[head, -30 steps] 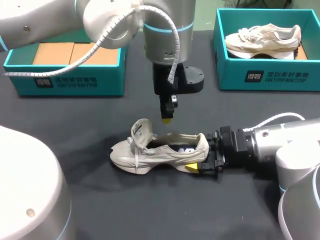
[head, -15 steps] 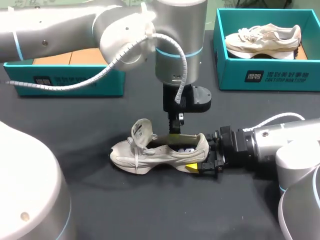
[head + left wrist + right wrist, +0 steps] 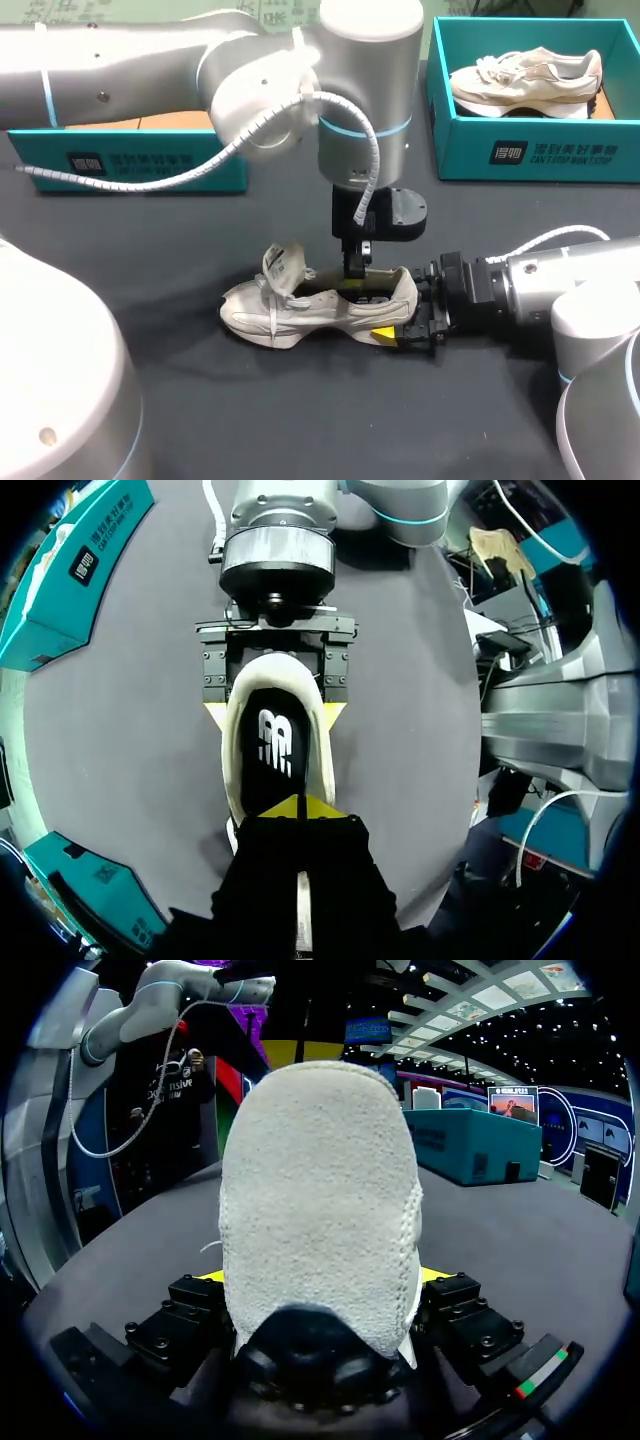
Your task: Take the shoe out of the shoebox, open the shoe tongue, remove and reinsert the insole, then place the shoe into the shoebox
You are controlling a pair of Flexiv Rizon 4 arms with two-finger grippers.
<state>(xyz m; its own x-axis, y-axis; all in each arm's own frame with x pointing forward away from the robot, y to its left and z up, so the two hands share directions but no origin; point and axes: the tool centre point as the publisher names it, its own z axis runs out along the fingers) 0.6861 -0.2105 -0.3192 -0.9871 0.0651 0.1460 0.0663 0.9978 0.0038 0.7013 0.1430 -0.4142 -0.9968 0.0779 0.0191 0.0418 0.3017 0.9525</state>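
- Shoe [image 3: 320, 305]: pale trainer standing on its sole in the middle of the dark tabletop [image 3: 300, 420], toe toward my left, heel toward my right.
- Right end effector [image 3: 400, 312]: mine, lying low along the tabletop and coming in from my right. It is clenched on the shoe, with one yellow tip pressed against each side of the heel. In the right wrist view the heel [image 3: 320, 1210] fills the space between the fingers.
- Tongue [image 3: 285, 262]: pulled up and tilted toward the toe, standing clear of the opening. The dark insole [image 3: 272, 750] shows inside the shoe in the left wrist view.
- Left end effector [image 3: 300, 805]: mine, pointing straight down from above, on an arm that reaches in from my left past the middle. Its two yellow tips are pressed together with only a hairline seam between them. They are at the shoe's opening, over the forward end of the visible insole. I cannot tell whether they pinch any of the insole.
- Left-hand shoebox [image 3: 130, 170]: teal, at the far left of the tabletop, well apart from the shoe and partly hidden behind my left arm. A strip of its brown cardboard floor shows.
- Right-hand shoebox [image 3: 530, 150]: teal, at the far right of the tabletop, holding a second shoe [image 3: 525, 80] of the same pale kind.
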